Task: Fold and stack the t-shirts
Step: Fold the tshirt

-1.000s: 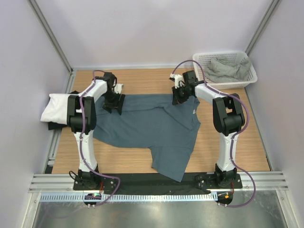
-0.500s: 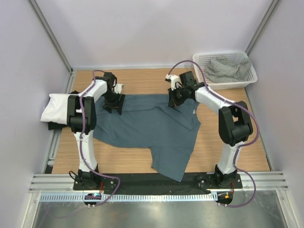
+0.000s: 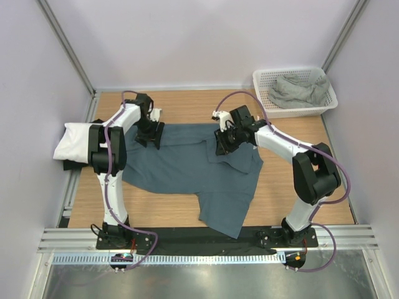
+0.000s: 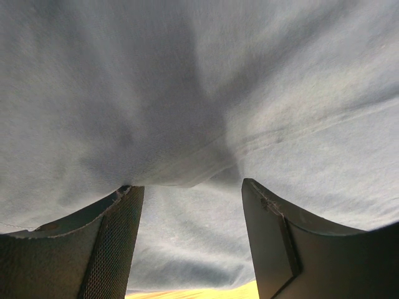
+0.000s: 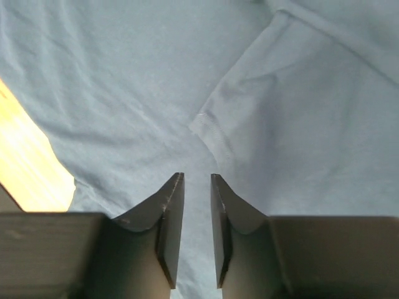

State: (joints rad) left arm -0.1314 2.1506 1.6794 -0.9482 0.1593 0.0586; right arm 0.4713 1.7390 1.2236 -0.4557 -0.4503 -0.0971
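The slate-blue t-shirt (image 3: 187,168) lies spread flat on the wooden table, one sleeve reaching toward the near edge. My left gripper (image 3: 149,134) rests on the shirt's far left corner; in the left wrist view its jaws (image 4: 188,185) stand wide open, a ridge of blue cloth at the fingertips. My right gripper (image 3: 223,142) hovers over the shirt's far right part. Its jaws (image 5: 197,175) are narrowly open with nothing between them, just behind a folded-in sleeve hem (image 5: 212,134). A folded white t-shirt (image 3: 75,140) sits at the left on a black one (image 3: 67,166). A grey-green t-shirt (image 3: 298,90) is crumpled in the basket.
The white mesh basket (image 3: 327,103) stands at the far right corner. Bare wood (image 3: 299,187) shows to the right of the blue shirt and along the far edge. Metal frame posts and walls bound the table on both sides.
My right gripper has travelled left and nearer across the blue shirt, drawing the sleeve inward, and its jaws have parted and let go. The left arm has stayed put.
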